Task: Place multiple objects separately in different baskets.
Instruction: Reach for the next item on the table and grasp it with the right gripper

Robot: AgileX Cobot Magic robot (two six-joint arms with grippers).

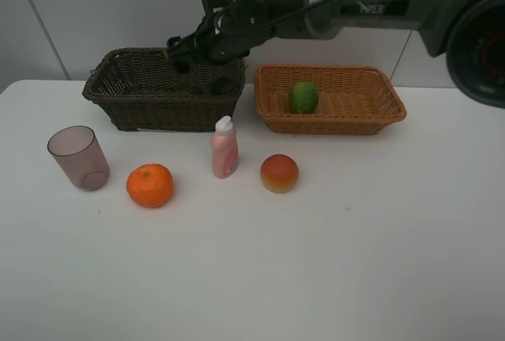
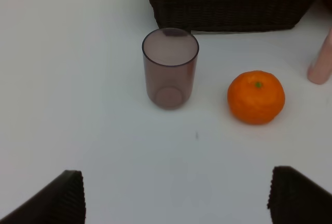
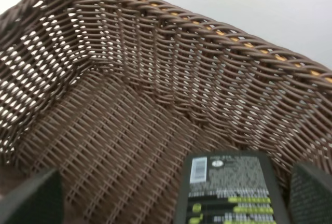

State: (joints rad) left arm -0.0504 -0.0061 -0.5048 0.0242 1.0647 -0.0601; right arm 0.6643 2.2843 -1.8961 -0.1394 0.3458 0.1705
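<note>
A black rectangular bottle, label side up, lies on the floor of the dark brown wicker basket, which stands toward 11 o'clock on the white table. The right gripper hangs above that basket with its jaws spread wide; the bottle lies below and beyond them, not yet between them. At the basket's 3 o'clock, just beside it, stands the shallower orange-tan basket with a green lime-like fruit in it. A row of loose items lies at the baskets' 6 o'clock. A pink bottle with a white cap stands upright in the middle, and an orange-red round fruit lies at its 4 o'clock. At its 8 o'clock is a tangerine, and at its 9 o'clock, farther out, an upright translucent purplish cup. The left gripper hovers over bare table near the cup and tangerine, jaws apart and holding nothing.
</note>
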